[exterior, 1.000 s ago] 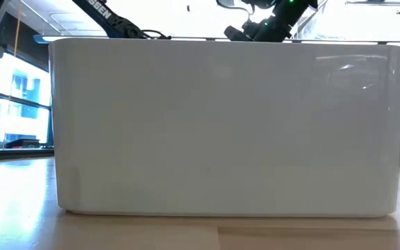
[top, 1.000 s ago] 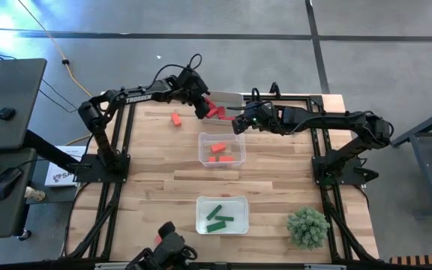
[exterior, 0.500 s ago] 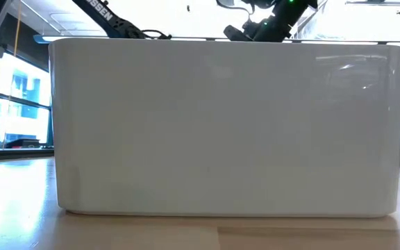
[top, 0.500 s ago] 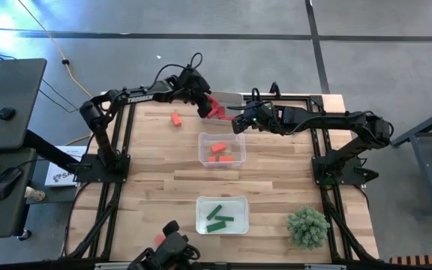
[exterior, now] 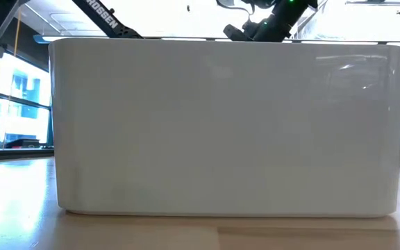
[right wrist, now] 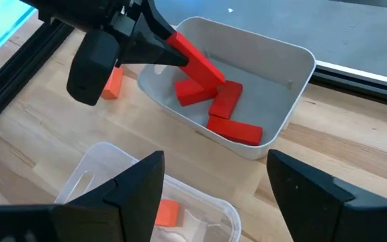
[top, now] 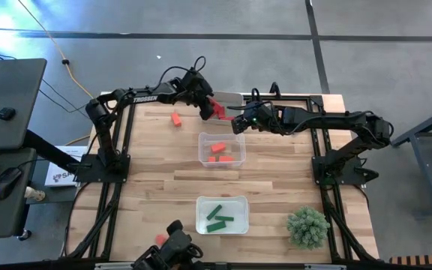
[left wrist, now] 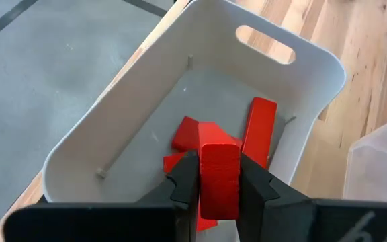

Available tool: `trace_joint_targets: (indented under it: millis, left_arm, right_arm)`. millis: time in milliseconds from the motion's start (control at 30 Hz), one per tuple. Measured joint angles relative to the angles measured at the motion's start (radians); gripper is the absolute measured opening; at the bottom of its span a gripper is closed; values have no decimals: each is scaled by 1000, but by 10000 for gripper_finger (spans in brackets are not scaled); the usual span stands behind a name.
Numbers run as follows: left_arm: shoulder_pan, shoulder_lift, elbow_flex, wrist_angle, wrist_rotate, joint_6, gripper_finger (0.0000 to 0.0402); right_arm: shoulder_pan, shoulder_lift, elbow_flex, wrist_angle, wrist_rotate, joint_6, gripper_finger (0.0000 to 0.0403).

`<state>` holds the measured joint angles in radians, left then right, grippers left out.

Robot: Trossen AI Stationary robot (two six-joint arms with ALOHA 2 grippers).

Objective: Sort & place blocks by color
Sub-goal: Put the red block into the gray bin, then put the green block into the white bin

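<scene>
Crimson block [left wrist: 218, 178] in left gripper [left wrist: 219, 183], carried farther over white bin [left wrist: 301, 74]

On my light wooden counter [top: 163, 172] I see a clear plastic tray [top: 221, 149], two white bins [right wrist: 274, 87], a loose orange-red block [top: 176, 118] and a bushy green plant [top: 307, 226].

My left arm is stretched from its base at the left edge across the far side of the counter, forearm roughly level, wrist pitched down. Left tool [top: 210, 107] is clamped, both fingers [left wrist: 183, 180] pressed flat against the sides of what they grip, tips pointing down and away from the base. My right arm reaches in from the right edge, elbow raised, forearm running left along the far side. Right tool [top: 238, 123] hangs above the counter with fingers [right wrist: 134, 180] spread wide, nothing between them. The two tools sit near each other, not touching.
</scene>
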<state>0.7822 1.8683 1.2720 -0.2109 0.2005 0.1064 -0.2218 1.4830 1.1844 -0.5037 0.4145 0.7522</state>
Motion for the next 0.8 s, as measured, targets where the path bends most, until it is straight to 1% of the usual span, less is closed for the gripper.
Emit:
trace_joint_targets:
  millis: [167, 400, 500, 700, 800]
  left_arm:
    - [0, 0, 0, 3, 0, 2, 52]
    - [0, 0, 0, 7, -2, 2, 104]
    - [0, 0, 0, 7, -2, 2, 120]
    - [5, -3, 0, 17, -2, 2, 132]
    - [5, -3, 33, -27, -2, 1, 133]
  right_arm:
    - [0, 0, 0, 0, -1, 0, 252]
    - [0, 0, 0, 0, -2, 0, 252]
    - [0, 0, 0, 0, -2, 0, 252]
    - [0, 0, 0, 0, -2, 0, 252]
    - [0, 0, 0, 0, -2, 0, 252]
